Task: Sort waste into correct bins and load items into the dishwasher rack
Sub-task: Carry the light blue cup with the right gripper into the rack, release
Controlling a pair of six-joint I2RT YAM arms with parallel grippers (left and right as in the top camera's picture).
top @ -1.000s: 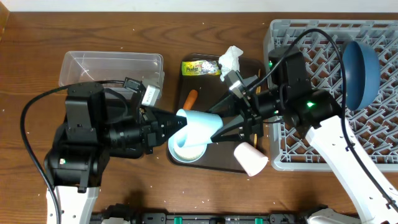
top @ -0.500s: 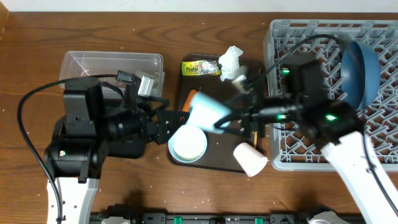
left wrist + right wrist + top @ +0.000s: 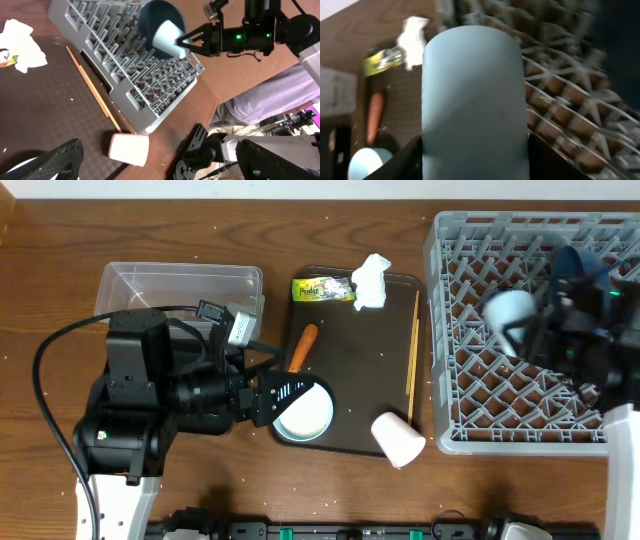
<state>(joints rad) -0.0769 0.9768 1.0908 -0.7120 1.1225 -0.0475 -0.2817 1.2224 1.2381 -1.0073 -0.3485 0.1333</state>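
Note:
My right gripper (image 3: 522, 322) is shut on the small blue cup (image 3: 503, 308) and holds it on its side above the grey dishwasher rack (image 3: 470, 395). In the right wrist view the cup (image 3: 475, 95) fills the space between both fingers (image 3: 400, 160). The dark blue plate (image 3: 160, 17) stands in the rack behind it. My left gripper (image 3: 290, 388) is open and empty, high above the white bowl (image 3: 305, 418). The pinkish cup (image 3: 398, 440) lies on its side at the brown tray's corner. The chopsticks (image 3: 412, 355), carrot (image 3: 303, 346), wrapper (image 3: 322, 288) and tissue (image 3: 372, 278) rest on that tray.
The clear plastic tub (image 3: 180, 288) sits at the back left, partly behind my left arm. The brown serving tray (image 3: 360, 380) lies between the tub and the rack. White grains are scattered over the wooden table (image 3: 60, 270).
My left gripper has opened and let go of the blue cup. My right gripper has carried the cup to the right, from above the bowl to over the rack.

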